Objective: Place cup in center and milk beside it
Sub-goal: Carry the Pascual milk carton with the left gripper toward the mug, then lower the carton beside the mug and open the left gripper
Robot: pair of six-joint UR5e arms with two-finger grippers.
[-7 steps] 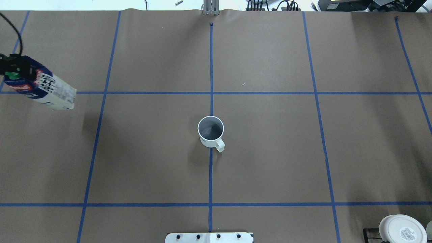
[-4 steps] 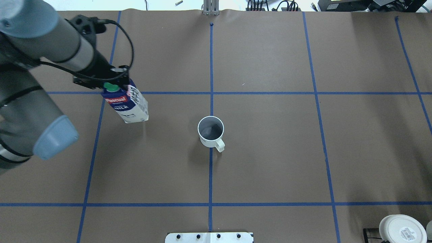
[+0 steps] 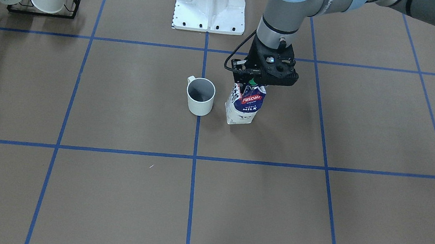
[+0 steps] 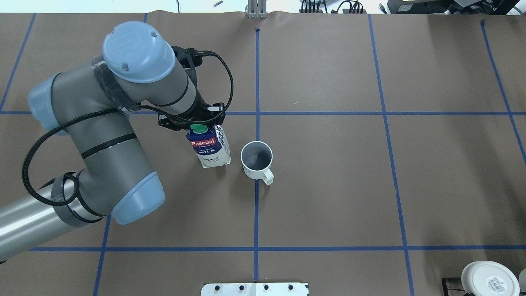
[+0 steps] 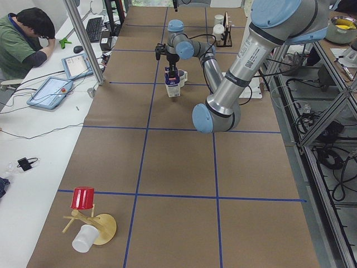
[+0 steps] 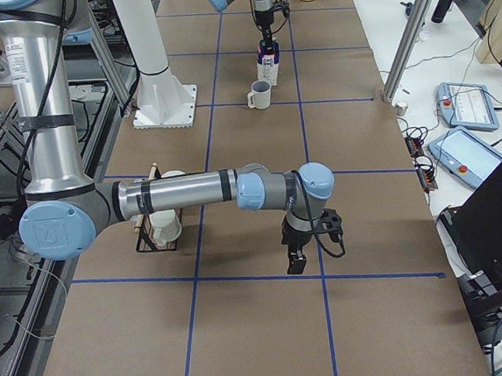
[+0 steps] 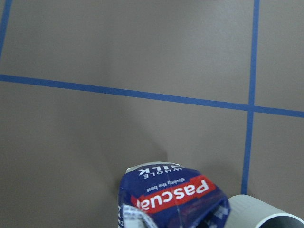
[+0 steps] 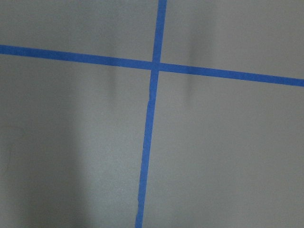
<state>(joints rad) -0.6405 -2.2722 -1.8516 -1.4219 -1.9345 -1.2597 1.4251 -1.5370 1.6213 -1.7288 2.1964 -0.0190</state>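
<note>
The cup [image 4: 257, 160], a plain white mug with a grey inside, stands upright on the vertical blue tape line [image 4: 256, 209], at the center between the two horizontal lines. It also shows in the front view [image 3: 200, 95]. The milk [image 4: 209, 150], a blue and white Pascual carton with a green cap, is just left of the cup, slightly tilted, its base at or just above the paper. My left gripper [image 4: 198, 123] is shut on the carton's top [image 3: 246, 102]. My right gripper [image 6: 293, 262] hangs low over a tape crossing; it is open.
A black rack [image 3: 42, 10] holding two white mugs stands by the robot's right side. The white robot base plate [image 3: 210, 2] is on the near side of the cup. A wooden stand with a red cup [image 5: 83, 198] sits at the table's left end. An operator [image 5: 25, 39] sits beyond the table's far side.
My left arm has carried the milk from the table's far left edge rightward, to just beside the cup. The cup has not moved.
</note>
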